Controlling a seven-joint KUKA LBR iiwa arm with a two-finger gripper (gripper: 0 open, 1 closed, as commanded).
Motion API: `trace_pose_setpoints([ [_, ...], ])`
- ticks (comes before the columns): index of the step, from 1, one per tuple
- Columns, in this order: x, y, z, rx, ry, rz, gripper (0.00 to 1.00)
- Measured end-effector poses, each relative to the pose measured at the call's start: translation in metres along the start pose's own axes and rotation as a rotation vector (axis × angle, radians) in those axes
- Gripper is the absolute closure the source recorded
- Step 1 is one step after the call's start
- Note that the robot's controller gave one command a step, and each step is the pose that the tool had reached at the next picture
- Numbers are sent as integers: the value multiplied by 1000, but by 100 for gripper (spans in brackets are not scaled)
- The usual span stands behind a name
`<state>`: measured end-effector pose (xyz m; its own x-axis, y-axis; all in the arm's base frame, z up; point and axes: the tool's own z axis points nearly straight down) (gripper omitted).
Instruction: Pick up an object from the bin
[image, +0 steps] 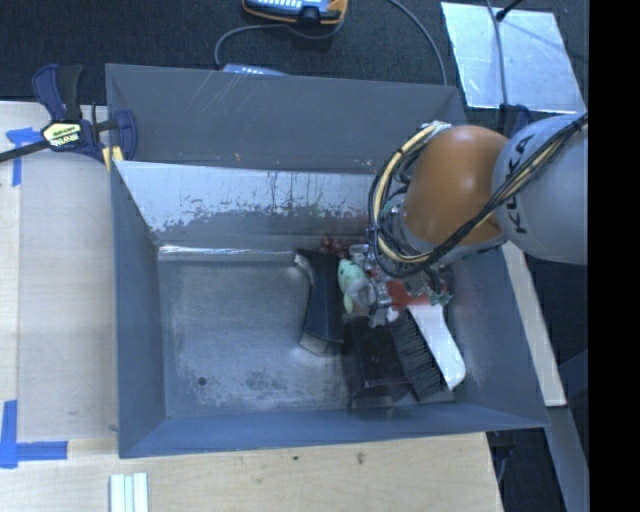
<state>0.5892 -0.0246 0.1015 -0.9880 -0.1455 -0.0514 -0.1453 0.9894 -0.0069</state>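
My gripper (379, 297) hangs below the arm's orange cover, low in the right half of the bin. It is over a cluster of small things there. A pale green piece (350, 279) lies right at its left side, and a small red piece (399, 294) sits at its right. A dark blue flat block (322, 308) lies just left of the gripper, tilted on the bin floor. Below the gripper lie a black boxy thing (371, 366) and a brush with black bristles and a white back (428, 349). Nothing can be seen held.
The things are bunched at the bin's right side against the right and front walls. The left half of the bin floor is bare grey metal. The arm and its cables cover the bin's back right corner.
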Motion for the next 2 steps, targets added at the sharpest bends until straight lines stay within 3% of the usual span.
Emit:
trace_pose_setpoints([
  [2,0,0,0,0,0,-1,100],
])
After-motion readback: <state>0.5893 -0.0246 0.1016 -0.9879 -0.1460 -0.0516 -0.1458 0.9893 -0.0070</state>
